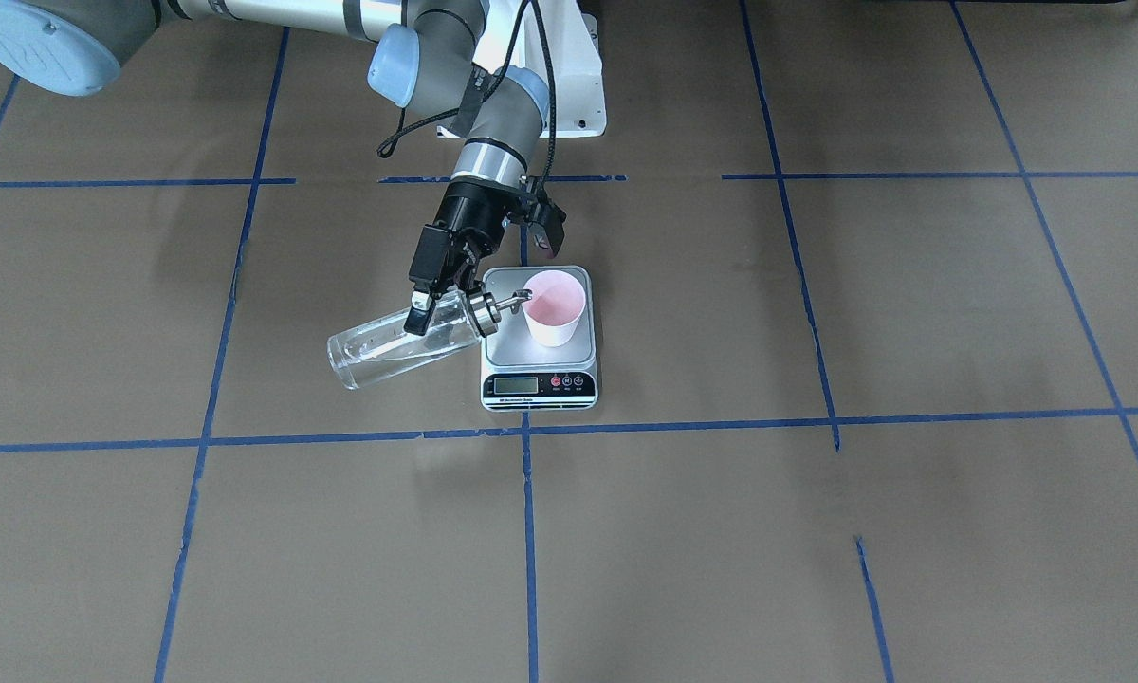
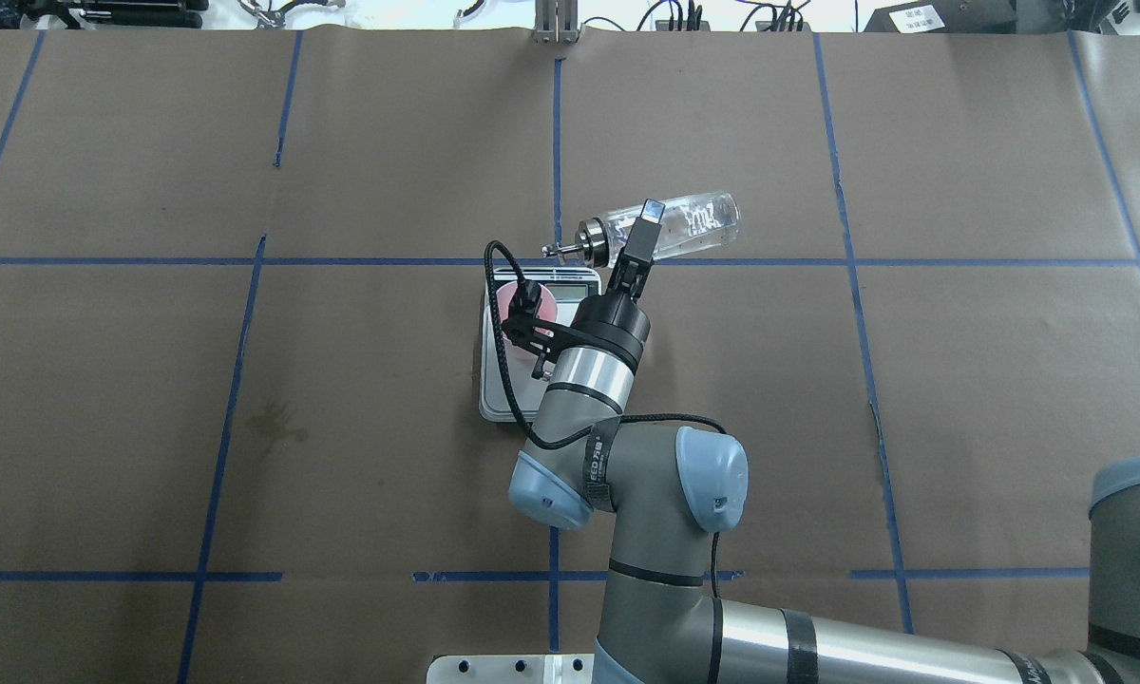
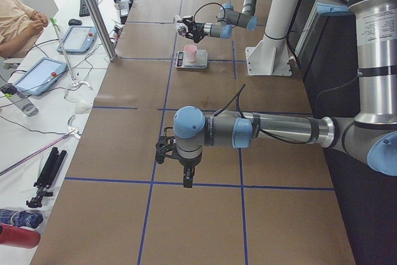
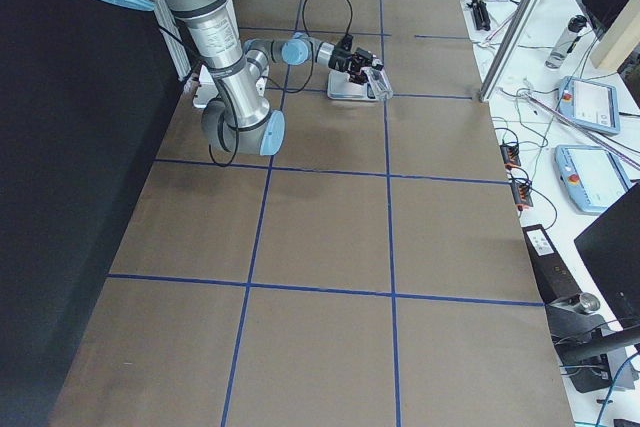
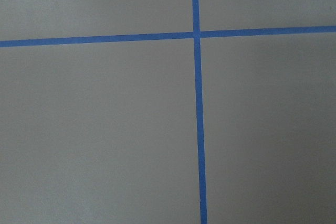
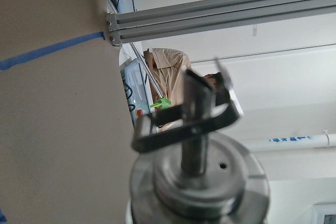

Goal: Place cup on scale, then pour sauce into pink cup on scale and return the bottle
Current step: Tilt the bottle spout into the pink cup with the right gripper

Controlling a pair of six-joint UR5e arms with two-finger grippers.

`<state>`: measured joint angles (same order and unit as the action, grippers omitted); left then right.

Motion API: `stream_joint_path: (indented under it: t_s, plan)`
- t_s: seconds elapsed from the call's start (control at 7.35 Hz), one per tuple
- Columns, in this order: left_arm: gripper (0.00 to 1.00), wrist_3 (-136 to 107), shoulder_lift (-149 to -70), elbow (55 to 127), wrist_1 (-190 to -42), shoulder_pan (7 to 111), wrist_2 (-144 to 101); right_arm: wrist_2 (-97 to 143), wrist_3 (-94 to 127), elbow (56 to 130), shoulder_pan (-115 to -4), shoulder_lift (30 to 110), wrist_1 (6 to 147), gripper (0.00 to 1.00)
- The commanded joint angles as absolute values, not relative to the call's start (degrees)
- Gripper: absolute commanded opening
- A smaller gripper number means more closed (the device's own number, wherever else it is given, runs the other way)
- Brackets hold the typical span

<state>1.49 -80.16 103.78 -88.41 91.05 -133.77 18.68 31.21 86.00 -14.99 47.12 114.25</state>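
The pink cup stands upright on the steel plate of the scale, at its back right in the front-facing view. My right gripper is shut on the clear glass bottle near its metal collar. The bottle is tilted almost level, and its spout reaches over the cup's rim. Clear liquid lies along the bottle's lower side; I cannot make out a stream. From overhead, the bottle lies beyond the scale. My left gripper hangs far off over bare table; I cannot tell whether it is open or shut.
Brown paper with blue tape lines covers the table. An aluminium post stands at the far edge. A side bench holds tablets and cables, with a seated person beside it.
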Motion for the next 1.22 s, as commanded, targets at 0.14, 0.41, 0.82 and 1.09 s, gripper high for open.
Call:
stream_joint_path:
  t_s: [0.14, 0.41, 0.82, 1.09]
  plan:
    - [1.00, 1.49, -80.24, 103.71, -88.42, 91.05, -133.77, 14.60, 30.23, 85.08, -13.89, 47.11, 114.43, 0.00]
    - [1.00, 1.49, -80.25, 103.80, -88.50, 91.05, -133.77, 12.40, 30.23, 85.17, -13.89, 47.72, 114.43, 0.00]
    - [1.00, 1.49, -80.33, 103.89, -88.51, 91.05, -133.77, 10.46, 30.23, 85.25, -13.71, 48.25, 114.43, 0.00]
    - [1.00, 1.49, -80.33, 103.71, -88.51, 91.05, -133.77, 10.46, 30.23, 85.25, -13.62, 48.51, 114.43, 0.00]
